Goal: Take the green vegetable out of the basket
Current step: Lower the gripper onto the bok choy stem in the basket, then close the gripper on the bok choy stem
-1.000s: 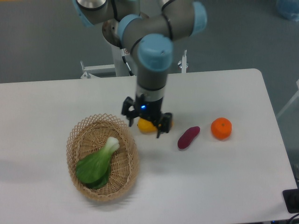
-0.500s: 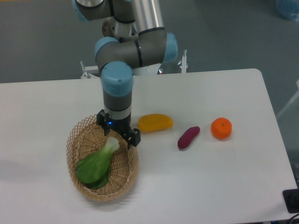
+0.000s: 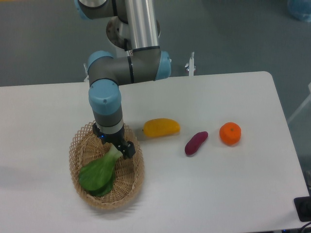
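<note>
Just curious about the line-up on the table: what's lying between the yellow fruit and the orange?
A small purple sweet potato lies between the yellow fruit and the orange, apart from both, on the white table in the fixed camera's view.

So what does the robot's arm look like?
The arm is a shiny silver tube with chunky grey joints and light-blue round caps. At the tip sits a small black pincer with a tiny blue light glowing on it.
</note>
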Controlling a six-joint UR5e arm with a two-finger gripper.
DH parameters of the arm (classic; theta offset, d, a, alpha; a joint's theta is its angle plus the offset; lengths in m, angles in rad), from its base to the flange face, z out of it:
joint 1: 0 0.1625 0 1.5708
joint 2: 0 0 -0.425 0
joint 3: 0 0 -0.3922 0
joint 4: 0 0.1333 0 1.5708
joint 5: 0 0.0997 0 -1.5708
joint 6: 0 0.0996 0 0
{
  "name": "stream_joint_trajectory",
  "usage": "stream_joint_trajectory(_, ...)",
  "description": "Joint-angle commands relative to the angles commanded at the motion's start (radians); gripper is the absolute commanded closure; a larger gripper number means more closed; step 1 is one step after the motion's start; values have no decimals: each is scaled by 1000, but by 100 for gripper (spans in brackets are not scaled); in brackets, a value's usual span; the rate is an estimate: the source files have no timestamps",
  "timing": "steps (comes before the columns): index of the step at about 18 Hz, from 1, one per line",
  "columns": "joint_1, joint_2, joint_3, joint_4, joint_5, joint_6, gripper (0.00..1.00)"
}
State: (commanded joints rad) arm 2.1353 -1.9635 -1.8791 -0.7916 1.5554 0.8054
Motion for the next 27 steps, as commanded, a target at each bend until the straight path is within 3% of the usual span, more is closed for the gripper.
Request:
stream_joint_trajectory(5, -8, -6, -6, 15, 0, -14, 0)
stream_joint_trajectory(6, -8, -6, -5, 18, 0, -27, 11)
stream_joint_trajectory(8, -6, -5, -2, 20, 0, -38, 48)
stream_joint_trajectory(10, -6, -5, 3, 20, 0, -38, 68)
stream_joint_trajectory(17, -5, 3, 12, 20, -2, -25, 81)
stream_joint_trajectory(21, 6, 21, 34, 15, -2, -12, 81)
stream_joint_trajectory(24, 50, 75, 58, -9, -5, 23, 81)
stream_joint_trajectory(27, 96, 104, 69, -70, -5, 115, 81)
